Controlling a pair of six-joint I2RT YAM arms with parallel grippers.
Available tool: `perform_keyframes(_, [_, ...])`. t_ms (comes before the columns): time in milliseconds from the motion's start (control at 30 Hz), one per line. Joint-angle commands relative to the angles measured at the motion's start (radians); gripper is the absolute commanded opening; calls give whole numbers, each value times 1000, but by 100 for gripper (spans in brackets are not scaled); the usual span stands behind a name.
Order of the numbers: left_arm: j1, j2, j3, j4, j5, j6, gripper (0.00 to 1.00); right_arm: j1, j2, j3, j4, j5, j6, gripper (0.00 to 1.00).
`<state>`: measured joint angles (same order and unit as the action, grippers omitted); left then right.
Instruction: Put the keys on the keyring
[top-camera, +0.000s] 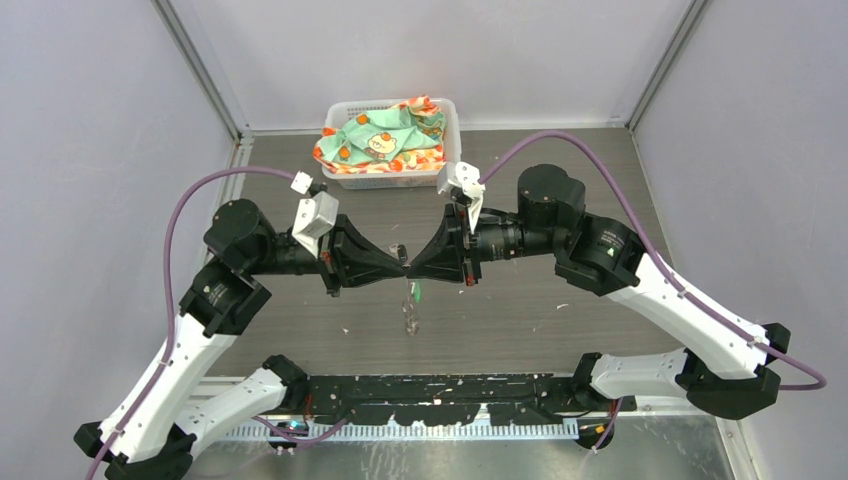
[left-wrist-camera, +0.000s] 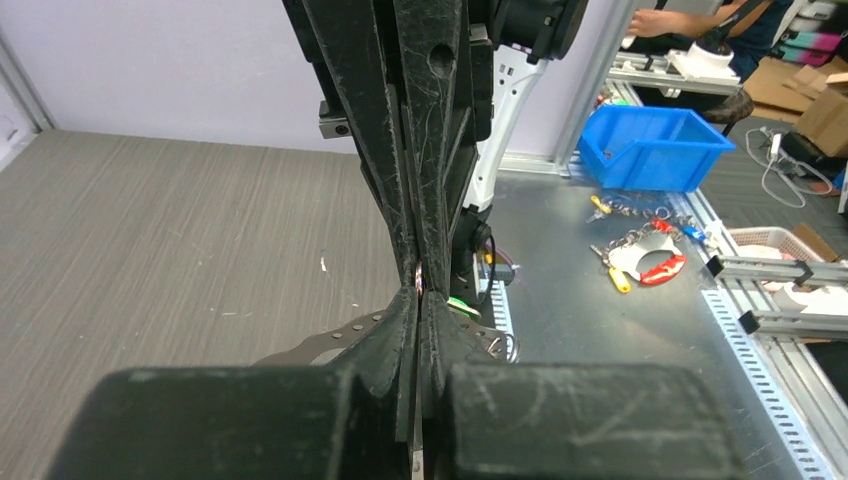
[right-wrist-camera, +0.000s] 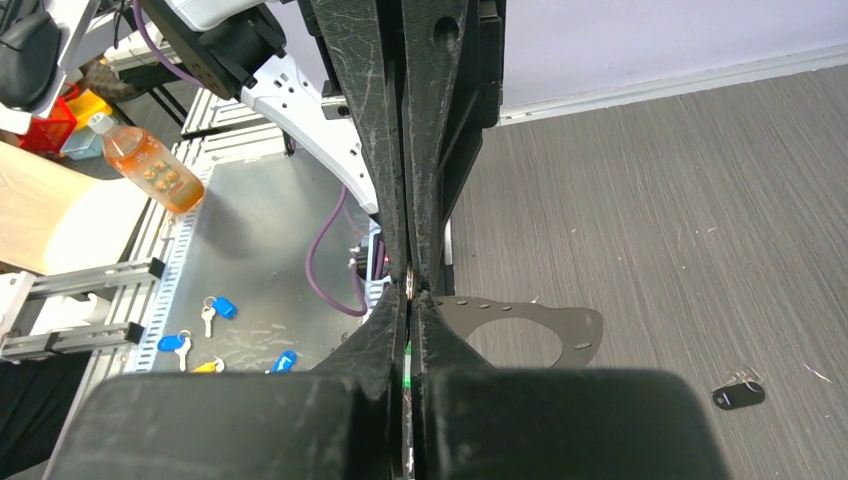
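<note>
The left jaws and the right jaws are both pressed tight together, and the two arms meet tip to tip, up above the middle of the tabletop (top-camera: 300, 330). Right where the tips touch there is a tiny shiny bit of metal. It looks like both jaws are pinching it, but it is too small for me to say what it is. The green key (top-camera: 415, 292) is just under the tips, a little to the right arm's side. From the right wrist I can see a thin strip of green through the crack between the fingers. I cannot tell if the jaws hold this key or if it only hangs there. The keyring (right-wrist-camera: 580, 330), a flat grey loop with little holes along its edge, shows just below the tips. It is being held up, not lying down. I also cannot see if the green key is on it yet. The black key (right-wrist-camera: 738, 393) lies by itself on the tabletop, apart from the loop, so that one is surely not on. I think the job is still in its first half. A white basket (top-camera: 385, 181) with a bright cloth (top-camera: 385, 135) sits at the middle of the far edge.
</note>
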<state>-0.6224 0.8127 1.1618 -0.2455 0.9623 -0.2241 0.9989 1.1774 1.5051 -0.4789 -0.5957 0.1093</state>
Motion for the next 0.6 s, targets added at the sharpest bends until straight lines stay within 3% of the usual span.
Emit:
perform_keyframes(0, [0,-18,26,-36,8,72,0,-2,-20,13,6,22,-1,1])
perform_keyframes(33, [-1,-17,26,-63,1,95,3,-2,-18,26,-23,25,-10,1])
perform_keyframes(133, [-1,-3,54,-193,6,212,32,-2,13,88,-154,35,-52,1])
perform_keyframes(200, [-1,24,99,-318,19,335,40,-2,48,138,-265,33,-79,1])
perform_keyframes(333, [-1,91,193,-508,45,498,44,3,112,241,-420,37,-142,1])
perform_keyframes(567, [-1,174,260,-578,78,557,41,29,192,348,-525,57,-184,1])
